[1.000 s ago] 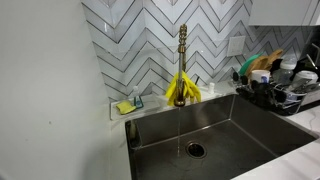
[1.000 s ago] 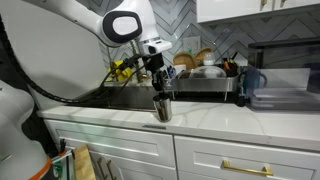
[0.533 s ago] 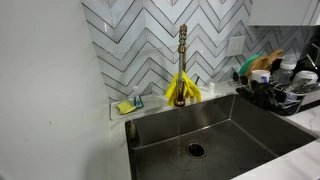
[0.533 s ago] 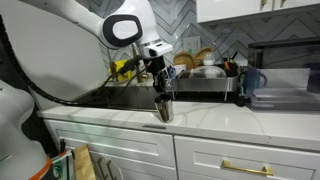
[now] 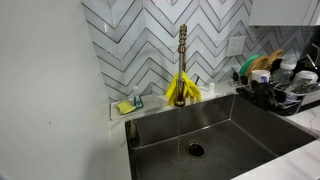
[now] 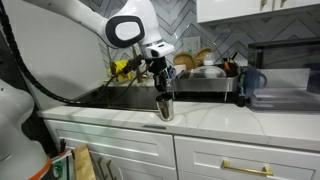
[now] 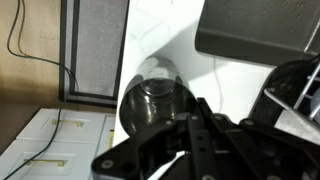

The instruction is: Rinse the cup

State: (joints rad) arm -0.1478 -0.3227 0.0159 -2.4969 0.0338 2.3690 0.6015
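On the white worktop [image 6: 215, 117] in front of the sink [image 6: 110, 97], the metal cup [image 6: 163, 109] stands upright. The arm [image 6: 125, 28] holds its jaws at the cup's rim; they grip it. Water [image 5: 179, 128] runs from the tap [image 5: 182, 45] into the sink.

A metal cup [image 6: 163, 108] is seen set upright on the counter [image 6: 215, 117], outside the sink [image 5: 235, 125].

The cup is small, round and shiny, with a dark, reflective wall; it is placed on the white counter at the front edge of the sink, its open mouth turned upward; in the wrist view it [image 7: 152, 100] is seen from above, its rim a round outline and its inside dark and glossy, though whether anything is in it cannot be told; a thin stream of water [image 5: 180, 125] is seen falling from the brass tap [image 5: 182, 45] to the drain.
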